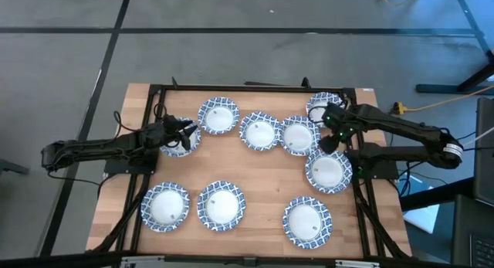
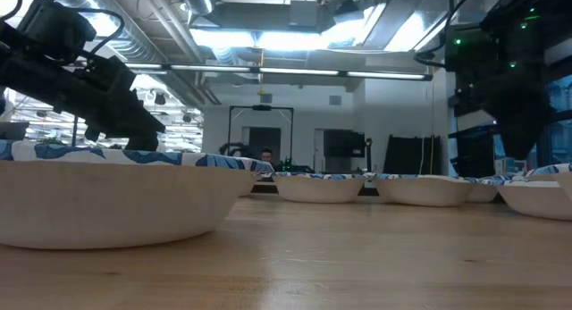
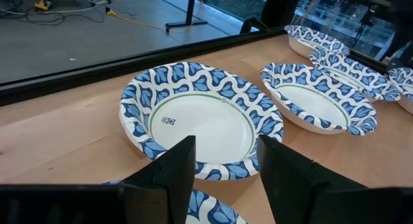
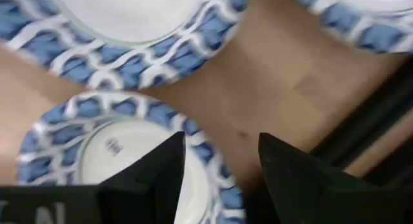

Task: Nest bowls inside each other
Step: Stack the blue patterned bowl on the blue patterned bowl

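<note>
Surface: wooden table (image 1: 262, 179) on a dark frame, grey floor (image 1: 231, 55) around it; low view shows a room with ceiling lights beyond.
Bowls, back row: five across the upper part of the high view – one at left (image 1: 179, 137), then (image 1: 218, 115), (image 1: 259, 130), (image 1: 299, 135), and one at the upper right (image 1: 323, 106) partly hidden by the right arm.
Bowls, right side: one (image 1: 329, 171) just below the right gripper, its rim close to the fourth back-row bowl.
Bowls, front row: three in the lower part of the high view, well apart – (image 1: 165, 206), (image 1: 221, 205), (image 1: 306, 222).
Nesting: every bowl seen lies singly; no stack can be made out.
Left gripper (image 1: 185, 131): over the leftmost back-row bowl, fingers apart, nothing between them; its wrist view looks past them to the next bowl (image 3: 200, 117).
Right gripper (image 1: 328, 140): between the fourth back-row bowl and the right-side bowl, fingers apart, holding nothing; wrist view shows a bowl rim (image 4: 97, 153) beneath one finger.
</note>
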You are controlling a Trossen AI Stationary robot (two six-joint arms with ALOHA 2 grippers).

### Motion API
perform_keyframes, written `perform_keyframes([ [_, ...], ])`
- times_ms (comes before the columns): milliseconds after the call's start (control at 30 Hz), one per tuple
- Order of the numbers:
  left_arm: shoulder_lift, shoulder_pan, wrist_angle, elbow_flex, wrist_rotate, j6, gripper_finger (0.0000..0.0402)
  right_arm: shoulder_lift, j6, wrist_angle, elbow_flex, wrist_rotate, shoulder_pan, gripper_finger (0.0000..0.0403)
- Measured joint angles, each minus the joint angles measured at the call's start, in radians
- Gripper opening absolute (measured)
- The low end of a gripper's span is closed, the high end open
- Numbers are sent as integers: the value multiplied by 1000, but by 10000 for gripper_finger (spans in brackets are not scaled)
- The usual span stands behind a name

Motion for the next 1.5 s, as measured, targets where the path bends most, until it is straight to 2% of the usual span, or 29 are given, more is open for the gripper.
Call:
perform_keyframes([
  [333,0,0,0,0,0,0,160,44,-45,-42,0,-22,4,198],
  [1033,0,0,0,0,0,0,160,275,-112,6,0,-44,129,192],
  [1200,0,0,0,0,0,0,160,305,-112,11,0,-49,142,140],
  [1400,0,0,0,0,0,0,160,310,-121,26,0,-81,142,27],
  [1500,0,0,0,0,0,0,160,309,-121,30,0,-98,141,12],
])
